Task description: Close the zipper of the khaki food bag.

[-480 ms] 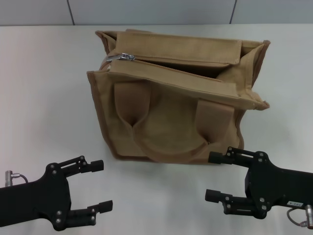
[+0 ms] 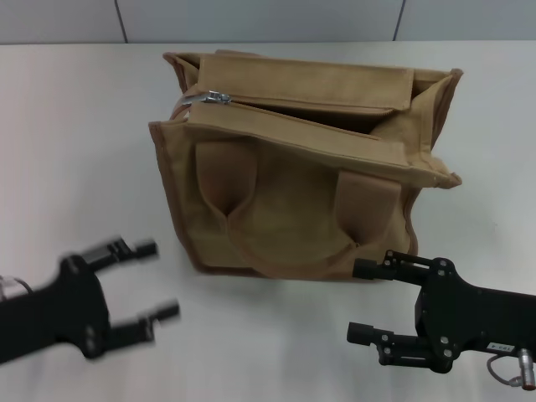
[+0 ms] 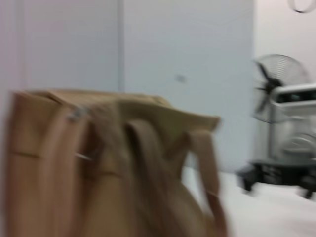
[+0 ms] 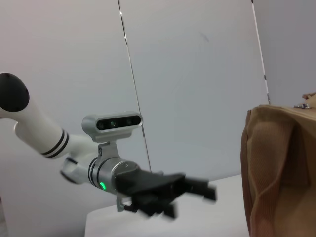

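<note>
The khaki food bag (image 2: 285, 176) stands on the white table (image 2: 67, 151), its top gaping open along the zipper (image 2: 310, 117). The silver pull (image 2: 218, 97) sits at the bag's left end. The bag also shows in the left wrist view (image 3: 98, 168) and the right wrist view (image 4: 281, 168). My left gripper (image 2: 159, 280) is open, low on the table, left of and in front of the bag. My right gripper (image 2: 362, 301) is open, in front of the bag's right corner. The left gripper also shows in the right wrist view (image 4: 197, 190).
A grey wall panel (image 2: 251, 17) runs behind the table's far edge. A fan stands far off and my right arm shows in the left wrist view. Bare table lies left of the bag and between the two grippers.
My left gripper has moved slightly left and forward and is blurred with motion. My right gripper has shifted slightly. The bag has not moved.
</note>
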`<state>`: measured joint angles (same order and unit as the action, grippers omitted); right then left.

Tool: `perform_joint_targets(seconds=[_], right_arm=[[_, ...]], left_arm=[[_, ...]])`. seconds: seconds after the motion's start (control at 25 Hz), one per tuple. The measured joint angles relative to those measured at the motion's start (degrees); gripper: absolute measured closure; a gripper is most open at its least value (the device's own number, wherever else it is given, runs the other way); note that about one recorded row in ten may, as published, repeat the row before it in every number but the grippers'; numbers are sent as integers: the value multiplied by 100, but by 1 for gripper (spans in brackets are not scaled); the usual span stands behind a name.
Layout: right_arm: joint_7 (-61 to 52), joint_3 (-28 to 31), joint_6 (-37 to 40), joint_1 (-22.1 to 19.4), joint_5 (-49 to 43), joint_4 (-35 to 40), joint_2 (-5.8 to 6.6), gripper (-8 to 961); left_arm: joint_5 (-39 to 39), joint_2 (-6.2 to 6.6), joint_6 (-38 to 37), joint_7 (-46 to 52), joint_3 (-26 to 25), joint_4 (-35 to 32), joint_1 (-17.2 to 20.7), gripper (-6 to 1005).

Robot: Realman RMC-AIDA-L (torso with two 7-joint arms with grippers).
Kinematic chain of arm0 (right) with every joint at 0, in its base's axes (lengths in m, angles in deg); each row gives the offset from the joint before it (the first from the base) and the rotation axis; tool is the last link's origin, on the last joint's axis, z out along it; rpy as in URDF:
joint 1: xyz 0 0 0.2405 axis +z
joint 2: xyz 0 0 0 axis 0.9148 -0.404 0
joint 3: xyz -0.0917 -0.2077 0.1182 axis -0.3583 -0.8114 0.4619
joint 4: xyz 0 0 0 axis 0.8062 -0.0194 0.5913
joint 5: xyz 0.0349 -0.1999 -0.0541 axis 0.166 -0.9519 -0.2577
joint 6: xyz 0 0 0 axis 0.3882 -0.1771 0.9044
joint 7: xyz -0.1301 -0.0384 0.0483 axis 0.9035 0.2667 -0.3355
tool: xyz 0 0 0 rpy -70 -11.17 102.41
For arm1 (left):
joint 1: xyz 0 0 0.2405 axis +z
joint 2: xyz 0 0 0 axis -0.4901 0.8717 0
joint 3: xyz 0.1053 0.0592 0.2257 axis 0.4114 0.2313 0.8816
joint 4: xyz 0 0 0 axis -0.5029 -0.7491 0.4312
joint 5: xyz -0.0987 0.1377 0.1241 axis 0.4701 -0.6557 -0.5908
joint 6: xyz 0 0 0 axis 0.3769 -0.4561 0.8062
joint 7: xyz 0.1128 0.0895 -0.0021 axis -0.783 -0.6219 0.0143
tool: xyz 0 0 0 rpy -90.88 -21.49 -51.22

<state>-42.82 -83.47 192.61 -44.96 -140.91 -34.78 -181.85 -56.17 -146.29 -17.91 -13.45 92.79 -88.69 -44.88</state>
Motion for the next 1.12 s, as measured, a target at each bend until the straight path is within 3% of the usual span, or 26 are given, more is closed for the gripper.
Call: perform_joint_targets(seconds=[0.04,0.2,0.24,0.4,0.56,0.8,1.12], right_arm=[[0,0,0,0,0,0,0,212],[1,0,13,-1,25,-29,0,212],[1,0,13,-1,25,-29,0,212],[39,1,27,45,35,-95,-7,212],[42,0,20,104,36,-156,-7,212],[55,22,-6,127,36,-187,-10,212],[67,51,-8,131,44,-204,-17,212]], left_arm=[[0,0,0,0,0,0,0,204],[21,-36,134,-314,-1536,105,77,208],[21,-36,134,-314,-1536,105,77,209],[282,-41,673,-265,-2576,498,-141,213],[320,-43,1013,-240,-2650,786,-429,217],[229,-62,1124,-264,-1922,920,-931,223],[500,-74,1346,-425,-1747,1203,-1313,231]])
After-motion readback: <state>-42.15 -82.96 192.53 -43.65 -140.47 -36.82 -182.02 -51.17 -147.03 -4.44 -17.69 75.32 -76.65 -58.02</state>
